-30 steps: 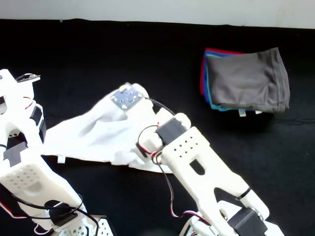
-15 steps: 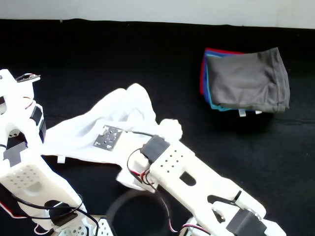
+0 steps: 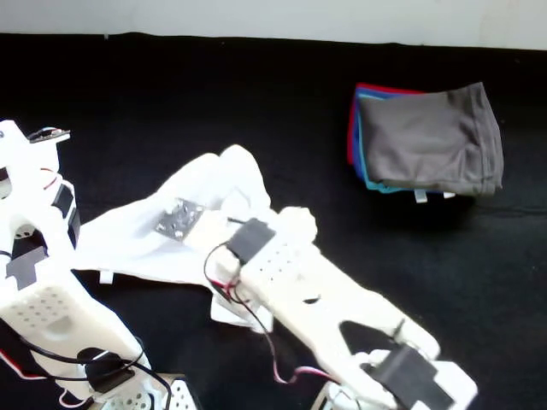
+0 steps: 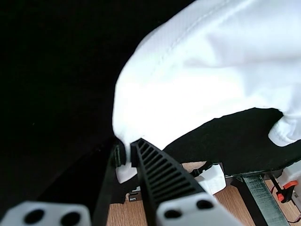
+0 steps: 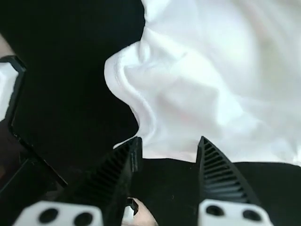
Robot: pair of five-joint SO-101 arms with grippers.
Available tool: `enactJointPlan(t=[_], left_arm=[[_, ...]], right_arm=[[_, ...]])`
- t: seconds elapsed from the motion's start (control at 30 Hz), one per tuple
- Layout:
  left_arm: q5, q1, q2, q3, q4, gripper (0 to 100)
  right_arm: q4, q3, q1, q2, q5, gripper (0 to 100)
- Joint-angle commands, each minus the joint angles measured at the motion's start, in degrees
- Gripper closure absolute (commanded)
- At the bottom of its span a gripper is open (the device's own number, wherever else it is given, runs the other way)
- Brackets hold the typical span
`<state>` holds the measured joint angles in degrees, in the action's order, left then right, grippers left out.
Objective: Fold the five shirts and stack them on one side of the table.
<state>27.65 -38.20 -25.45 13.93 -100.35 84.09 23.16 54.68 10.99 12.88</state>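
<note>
- White shirt lies crumpled on the black table, left of middle in the high view and well apart from the stack.
- Stack sits over on the far right: grey on top, with teal, blue and red edges peeking out under it.
- Left wrist view gets the close-up: left claw is pinched tight on 1 shirt corner.
- Right wrist view: right claw has its jaws spread wide at a bunched shirt edge, gripping nothing.
- High view has the right arm lying over the shirt.
</note>
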Motion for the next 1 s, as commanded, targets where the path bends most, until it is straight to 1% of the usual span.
enactJointPlan(t=[0.0,0.13,0.23,0.33,0.43,0.6,0.67,0.8,0.97], left_arm=[[-0.4,0.1,2.9,1.2,-0.5,99],[-0.4,0.1,2.9,1.2,-0.5,99],[-0.4,0.1,2.9,1.2,-0.5,99],[-0.4,0.1,2.9,1.2,-0.5,99],[-0.4,0.1,2.9,1.2,-0.5,99],[-0.4,0.1,2.9,1.2,-0.5,99],[-0.4,0.2,2.9,1.2,-0.5,99],[-0.4,1.5,2.9,1.2,-0.5,99],[-0.4,5.6,3.0,1.2,-0.7,99]], right_arm=[[-0.2,0.1,0.6,-4.1,-1.0,81.0],[0.2,0.2,3.6,-5.5,-1.1,81.0],[3.2,0.1,5.8,-5.5,-1.1,81.0],[5.3,0.8,5.9,-5.9,-0.3,81.0],[5.7,3.5,2.4,-5.7,2.7,81.0],[1.5,5.3,-9.2,-6.0,2.5,81.0],[0.3,5.7,-12.1,-6.0,2.1,81.0],[-0.2,5.8,-12.7,-6.0,2.1,81.0],[-0.3,6.8,-12.9,-6.1,2.1,81.0]])
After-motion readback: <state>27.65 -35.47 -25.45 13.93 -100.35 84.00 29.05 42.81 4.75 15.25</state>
